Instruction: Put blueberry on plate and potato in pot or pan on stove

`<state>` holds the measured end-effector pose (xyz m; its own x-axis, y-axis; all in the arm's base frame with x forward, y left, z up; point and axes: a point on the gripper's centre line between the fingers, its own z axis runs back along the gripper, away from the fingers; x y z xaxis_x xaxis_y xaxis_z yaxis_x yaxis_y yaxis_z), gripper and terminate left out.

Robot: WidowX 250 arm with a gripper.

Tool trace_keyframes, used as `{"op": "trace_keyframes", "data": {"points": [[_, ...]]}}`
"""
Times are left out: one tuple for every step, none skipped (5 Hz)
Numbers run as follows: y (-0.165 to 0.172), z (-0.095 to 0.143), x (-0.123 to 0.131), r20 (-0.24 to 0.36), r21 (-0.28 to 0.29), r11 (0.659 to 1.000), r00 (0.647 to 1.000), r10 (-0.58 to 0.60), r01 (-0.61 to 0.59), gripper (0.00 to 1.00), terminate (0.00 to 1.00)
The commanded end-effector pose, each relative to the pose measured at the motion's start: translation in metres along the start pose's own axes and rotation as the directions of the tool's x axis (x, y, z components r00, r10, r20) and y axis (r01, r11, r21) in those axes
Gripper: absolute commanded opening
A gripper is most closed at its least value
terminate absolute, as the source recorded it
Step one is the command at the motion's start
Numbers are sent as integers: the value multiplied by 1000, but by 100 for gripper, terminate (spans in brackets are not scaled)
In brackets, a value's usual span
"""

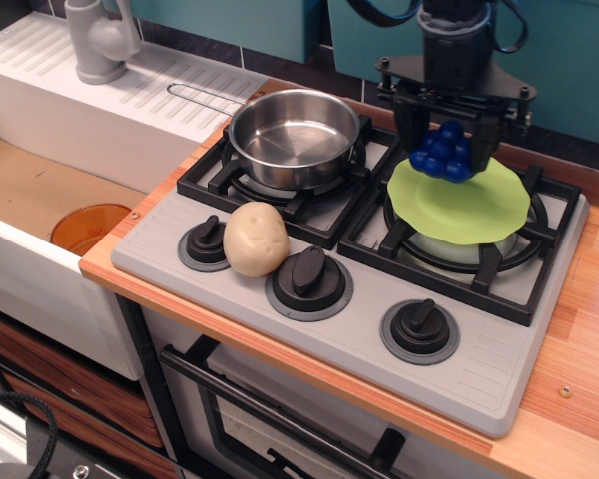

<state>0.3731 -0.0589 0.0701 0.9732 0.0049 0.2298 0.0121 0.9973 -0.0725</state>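
The blueberry (pixel 442 153), a cluster of deep-blue balls, is held between my gripper's (pixel 446 140) fingers over the far edge of the lime-green plate (pixel 459 205). I cannot tell whether it touches the plate. The plate lies on the right burner of the grey stove (pixel 319 319). The shiny steel pan (pixel 295 137) sits empty on the left burner, its wire handle pointing left. The beige potato (pixel 256 239) rests on the stove's front panel between two knobs.
Three dark knobs (pixel 419 329) line the stove front. A white sink counter with a grey faucet (pixel 98 40) is at the left, and an orange drain cover (pixel 90 228) lies in the sink. Wooden countertop (pixel 579 339) is at the right.
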Motion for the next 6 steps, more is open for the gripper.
{"op": "trace_keyframes", "data": {"points": [[-8,30,11,14,27,1000,1000,3,-4,100,0],[-16,51,6,-20,36,999,999,29,-28,100,0],[-14,91,6,-72,71,997,997,39,-34,100,0],[1,109,7,-97,98,995,995,13,-3,100,0],[25,120,6,-125,92,995,992,-35,47,100,0],[47,118,-3,-124,94,991,989,-79,91,100,0]]}}
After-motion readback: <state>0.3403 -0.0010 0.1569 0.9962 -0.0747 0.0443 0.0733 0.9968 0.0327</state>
